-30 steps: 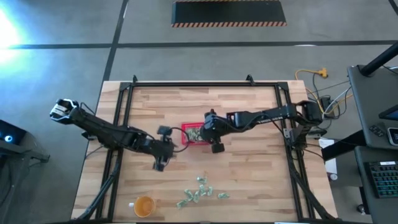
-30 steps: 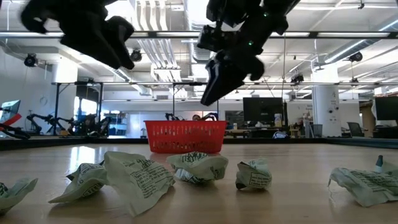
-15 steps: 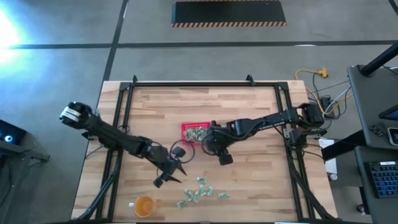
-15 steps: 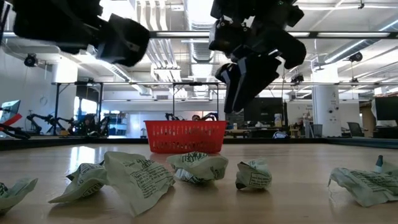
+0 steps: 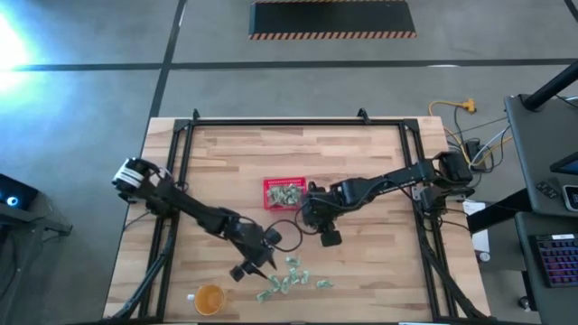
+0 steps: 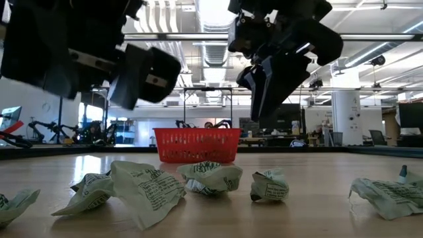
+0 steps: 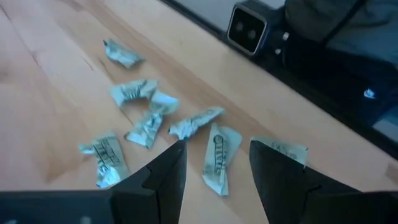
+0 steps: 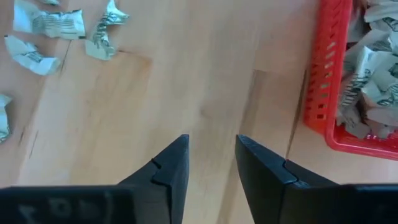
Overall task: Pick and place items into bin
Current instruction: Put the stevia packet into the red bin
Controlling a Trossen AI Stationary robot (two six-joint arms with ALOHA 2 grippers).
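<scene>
Several crumpled pale green and white packets (image 5: pixel 289 275) lie loose near the table's near edge, and they fill the foreground of the low view (image 6: pixel 145 188). The small red meshed basket (image 5: pixel 284 194) stands mid-table with more packets (image 8: pixel 373 68) inside it. My left gripper (image 5: pixel 264 253) hovers open just above the loose heap; in its wrist view one packet (image 7: pixel 217 157) lies below the gap between the fingers (image 7: pixel 214 155). My right gripper (image 5: pixel 316 224) is open and empty over bare wood beside the basket's near side (image 8: pixel 333 81).
A round orange cup (image 5: pixel 209 298) stands near the table's near left corner, left of the loose packets. A black metal frame (image 5: pixel 289 122) runs round the tabletop. Bare wood (image 8: pixel 155 93) lies between the basket and the heap.
My left gripper has swung from beside the basket's left toward the near edge and rightward, coming down over the loose packets. My right gripper has drawn back from over the basket toward the near edge. The packets and the basket have stayed where they were.
</scene>
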